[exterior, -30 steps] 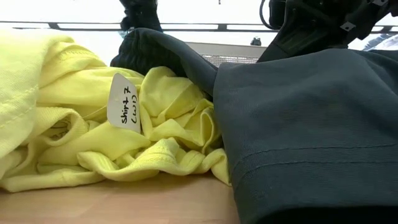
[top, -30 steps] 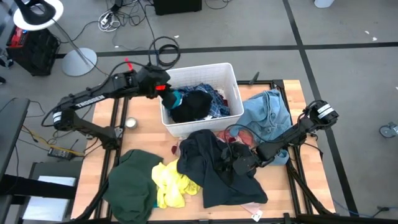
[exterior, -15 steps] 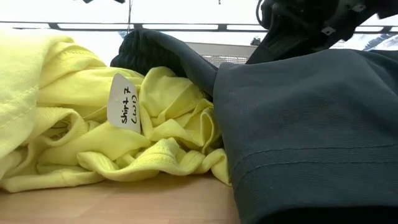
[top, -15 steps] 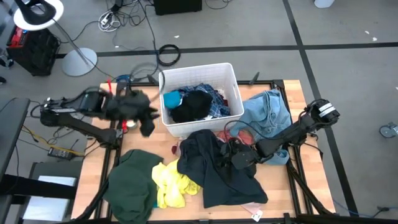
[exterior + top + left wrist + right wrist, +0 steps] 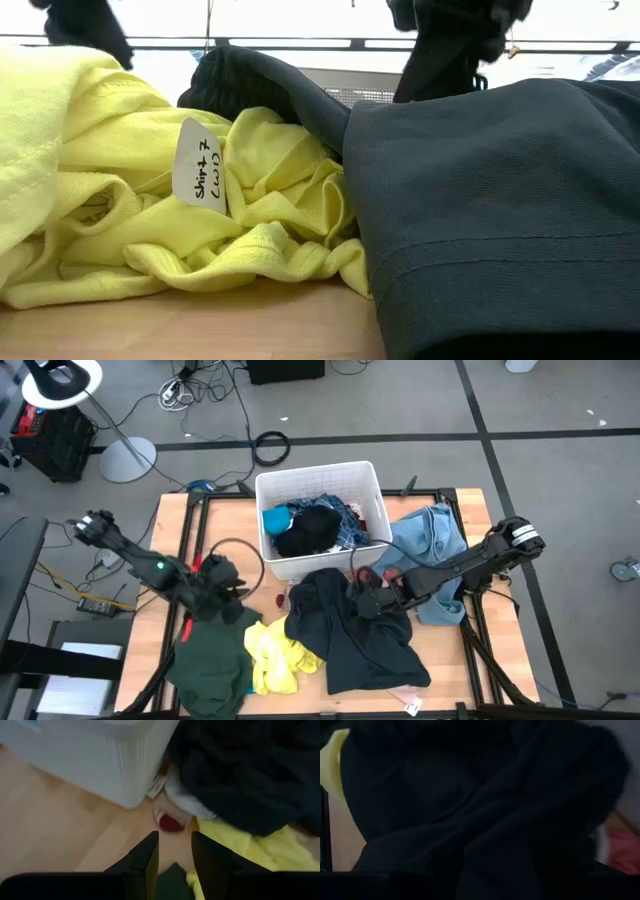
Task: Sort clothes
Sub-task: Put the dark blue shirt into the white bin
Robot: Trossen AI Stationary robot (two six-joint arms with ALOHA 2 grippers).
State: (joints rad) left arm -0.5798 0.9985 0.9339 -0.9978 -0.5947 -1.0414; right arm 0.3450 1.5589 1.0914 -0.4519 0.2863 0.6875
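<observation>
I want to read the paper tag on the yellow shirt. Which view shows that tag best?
The low view: the tag faces the camera on the yellow shirt, its handwriting legible. The high view shows the shirt but no tag; the left wrist view shows only yellow fabric, the right wrist view a sliver.

left pincer (image 5: pixel 228 598) over dark green garment (image 5: pixel 212 656), right pincer (image 5: pixel 366 600) seemingly on dark navy garment (image 5: pixel 352 628)

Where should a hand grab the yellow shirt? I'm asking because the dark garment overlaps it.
Take the yellow shirt at its bunched folds on the edge facing the dark green garment, coming from above. That side lies uncovered, whereas the dark navy garment overlaps the other edge.
</observation>
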